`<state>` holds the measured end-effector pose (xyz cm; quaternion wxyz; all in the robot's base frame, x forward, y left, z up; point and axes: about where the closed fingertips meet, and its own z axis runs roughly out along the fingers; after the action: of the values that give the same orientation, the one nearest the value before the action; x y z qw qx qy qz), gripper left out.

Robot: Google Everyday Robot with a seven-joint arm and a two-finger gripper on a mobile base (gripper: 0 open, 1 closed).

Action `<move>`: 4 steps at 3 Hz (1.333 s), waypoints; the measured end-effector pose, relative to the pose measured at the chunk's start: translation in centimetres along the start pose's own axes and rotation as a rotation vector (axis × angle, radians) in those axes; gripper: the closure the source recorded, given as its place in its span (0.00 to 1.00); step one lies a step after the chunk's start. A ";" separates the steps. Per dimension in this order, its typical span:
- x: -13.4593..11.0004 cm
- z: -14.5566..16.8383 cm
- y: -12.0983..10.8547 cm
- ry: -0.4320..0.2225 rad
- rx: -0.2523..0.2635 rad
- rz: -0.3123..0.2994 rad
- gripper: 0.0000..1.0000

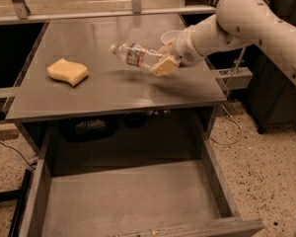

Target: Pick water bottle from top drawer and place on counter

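Nearest me, well below the hand, the wide shallow grey metal top drawer [128, 201] stands pulled out, and I see bare floor in it, with dark items at its back, under the tabletop. Above it is the flat, smooth grey tabletop [113, 90] with its thin metal edge. On that surface, well apart from the hand and out beyond the end the bottle's cap points toward, lies a yellow wavy-edged sponge [67, 71].

The hand [165, 63] hangs over the tabletop on the side where the white arm [246, 14] reaches in. Its tan fingers [164, 67] are clamped on the base end of the small clear ribbed plastic water bottle [135, 56]. The bottle sticks out from the hand nearly on its side, with the white cap at the far end and the red, white and dark label band near the middle. It is off the surface, with its shadow on the tabletop beneath.

Just behind the hand, partly hidden by it, a white round bowl [168, 35] sits on the tabletop.
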<state>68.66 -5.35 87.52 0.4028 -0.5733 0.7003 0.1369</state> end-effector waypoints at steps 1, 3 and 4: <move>0.3 0.9 -0.6 0.021 0.020 0.067 1.00; 0.3 1.6 -0.8 0.023 0.020 0.102 0.82; 0.3 1.6 -0.8 0.023 0.020 0.102 0.59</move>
<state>70.08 -4.74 86.53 0.3931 -0.5344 0.7343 0.1435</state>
